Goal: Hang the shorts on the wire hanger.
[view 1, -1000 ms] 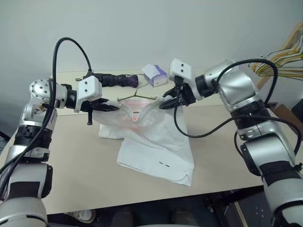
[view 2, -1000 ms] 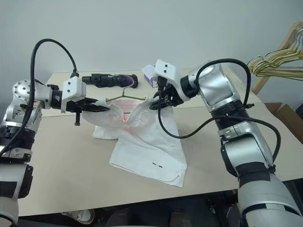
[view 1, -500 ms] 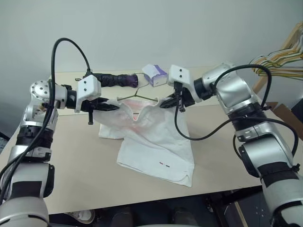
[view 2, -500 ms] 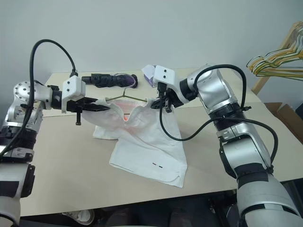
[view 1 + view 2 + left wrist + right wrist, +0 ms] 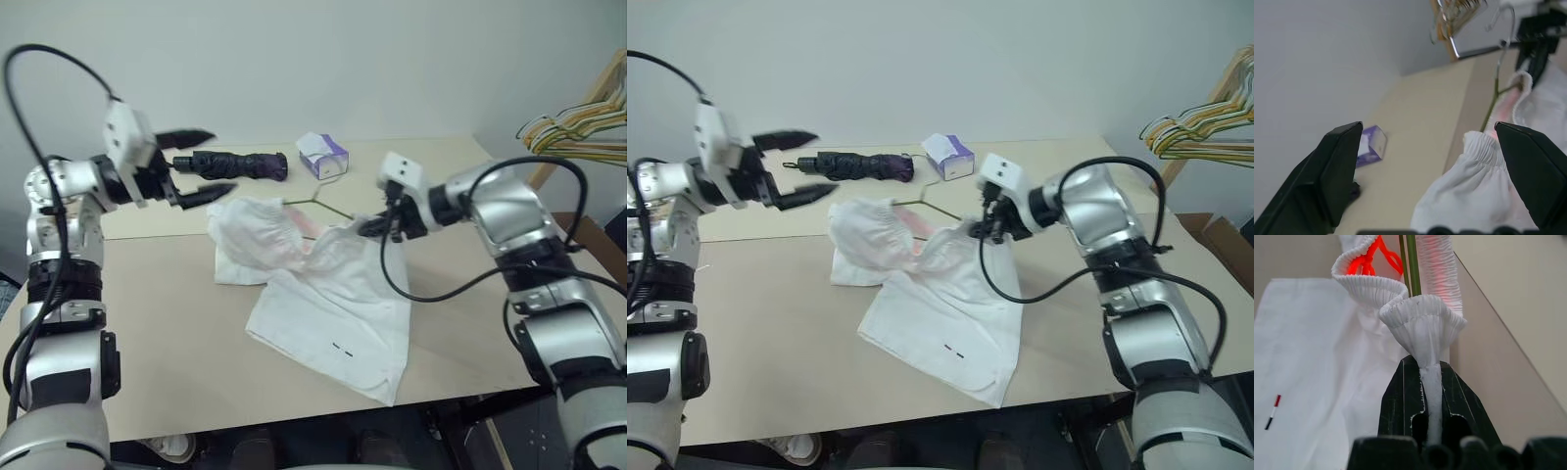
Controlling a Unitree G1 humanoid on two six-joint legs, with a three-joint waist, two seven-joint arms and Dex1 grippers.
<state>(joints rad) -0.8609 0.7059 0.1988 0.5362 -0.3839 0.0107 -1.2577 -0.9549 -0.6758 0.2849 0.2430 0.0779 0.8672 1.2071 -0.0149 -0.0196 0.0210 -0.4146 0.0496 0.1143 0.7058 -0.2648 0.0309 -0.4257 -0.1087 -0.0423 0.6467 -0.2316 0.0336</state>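
Left gripper (image 5: 191, 164), fingers spread wide, hangs in the air up and away from the shorts (image 5: 323, 294), whose waistband it was pinching a second ago; the released side of the waistband has slumped into a loose heap on the table (image 5: 147, 333). From the head camera, the right gripper (image 5: 377, 227) is pressed shut on the opposite edge of the waistband, on the far side of the shorts from the left one. The wire hanger (image 5: 318, 203) pokes out from under the waistband, its stem pointing toward the tissue box (image 5: 321, 155), with a folded black umbrella (image 5: 235, 164) beside that box.

Seen from the left wrist, the two black fingers (image 5: 1337, 166) stand far apart with nothing between them; the gathered waistband and the hanger's stem lie ahead, beyond the fingertips.

Seen from the right wrist, the fingers (image 5: 1400, 401) clamp a pleated fold of the waistband, the hanger wire (image 5: 1411, 264) running just behind that fold.

With one side let go, the shorts are held at a single point. The hanger appears at least partly tucked into the waist, so the job looks well along but unfinished; the left side likely needs regripping or settling.
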